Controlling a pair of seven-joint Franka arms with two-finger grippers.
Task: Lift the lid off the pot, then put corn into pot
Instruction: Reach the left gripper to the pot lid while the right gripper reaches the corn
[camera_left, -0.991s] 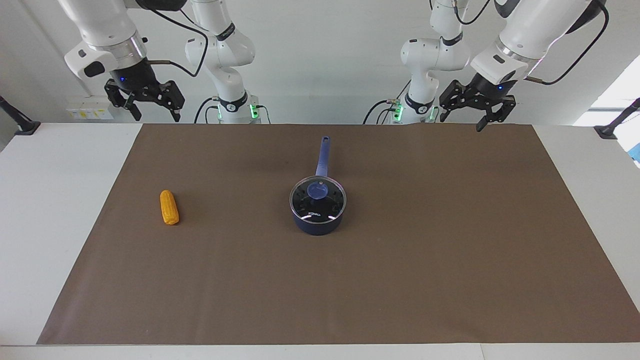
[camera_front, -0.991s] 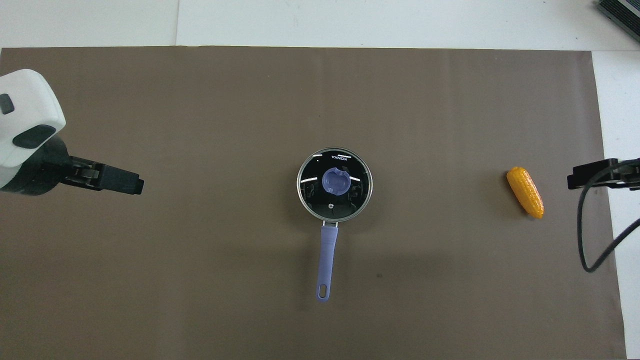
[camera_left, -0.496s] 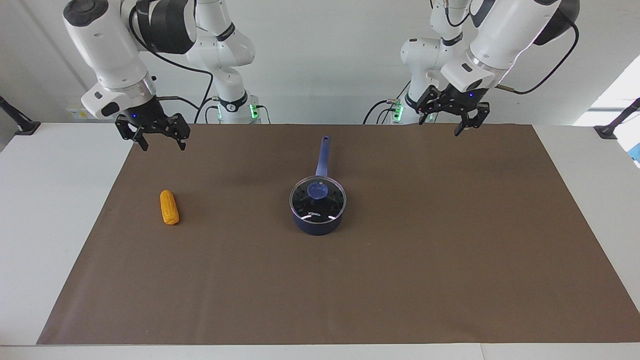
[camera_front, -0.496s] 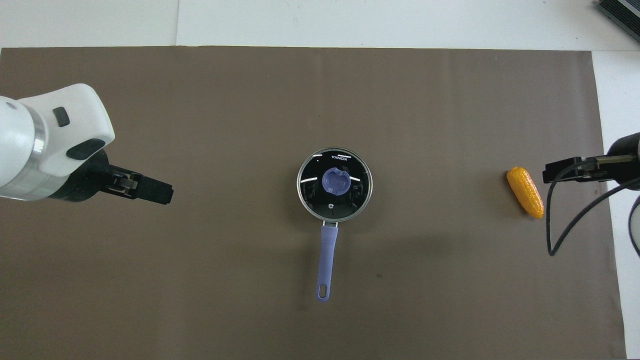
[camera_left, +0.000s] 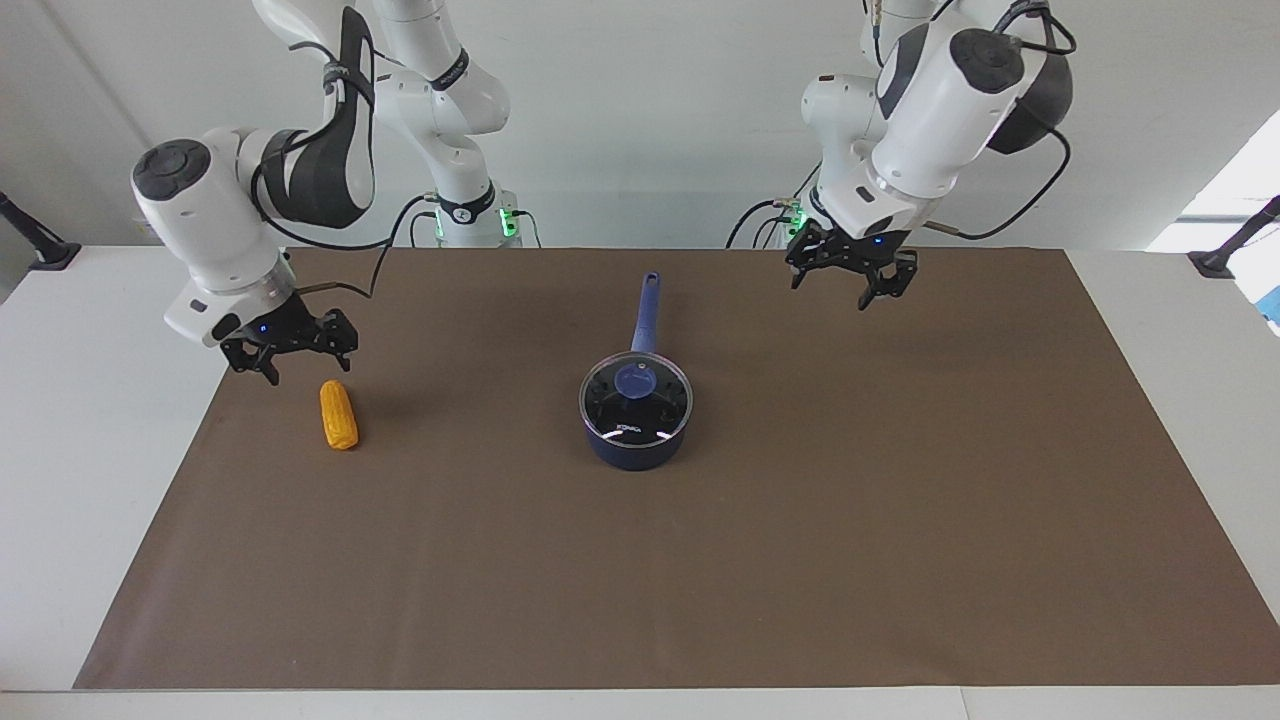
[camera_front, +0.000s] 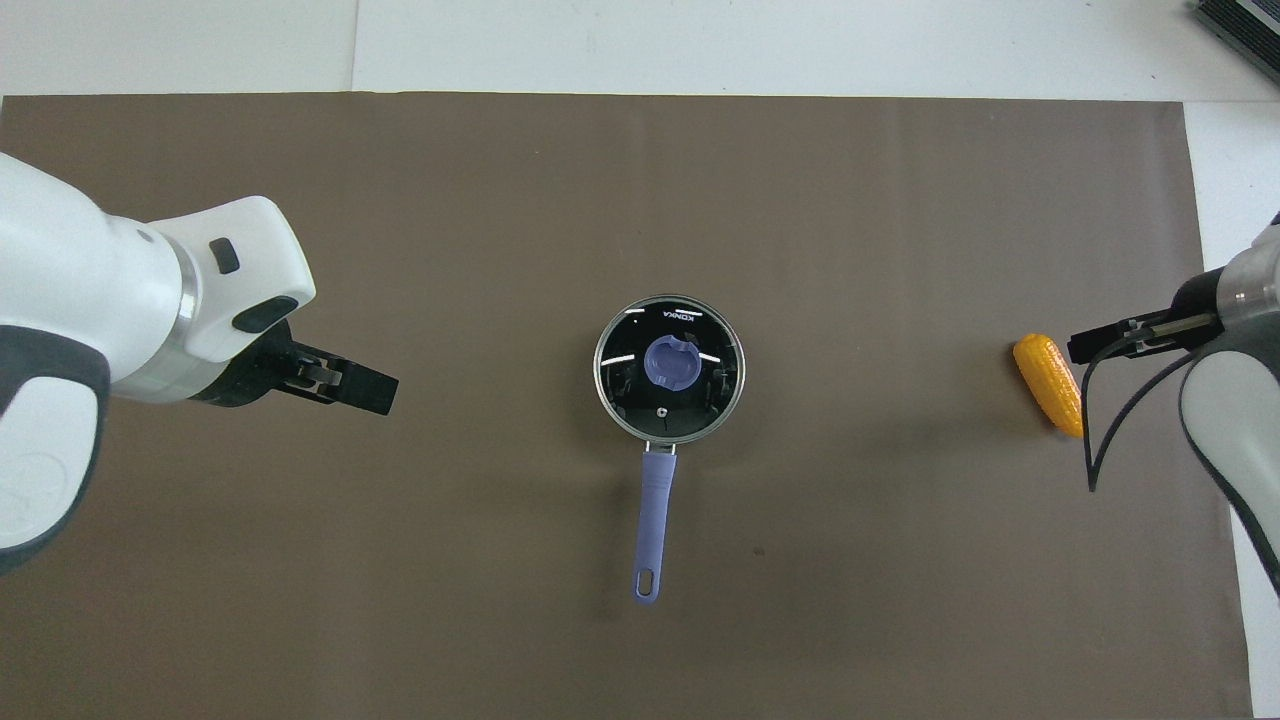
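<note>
At the middle of the brown mat (camera_left: 800, 560) you have the pot (camera_left: 636, 446), a small round saucepan in dark navy, with its long straight blue handle (camera_left: 646, 312) pointing toward the robots. The lid (camera_left: 636, 400) sits closed on it: a clear glass disc in a thin metal rim, a blue knob at its centre and small white lettering near the edge. Through the glass the inside looks black; you cannot really tell whether anything lies in it.

Toward the right arm's end of the desk (camera_left: 90, 420), well apart from the pot, the corn (camera_left: 338, 414) lies flat on the mat, a tapered, bumpy yellow-orange cob.

Your right hand (camera_left: 292, 362) hangs just beside the corn's nearer end, fingers spread, holding nothing. Your left hand (camera_left: 850, 285) is up over the mat off to the side of the pot's body, toward the left arm's end, also open and empty.
</note>
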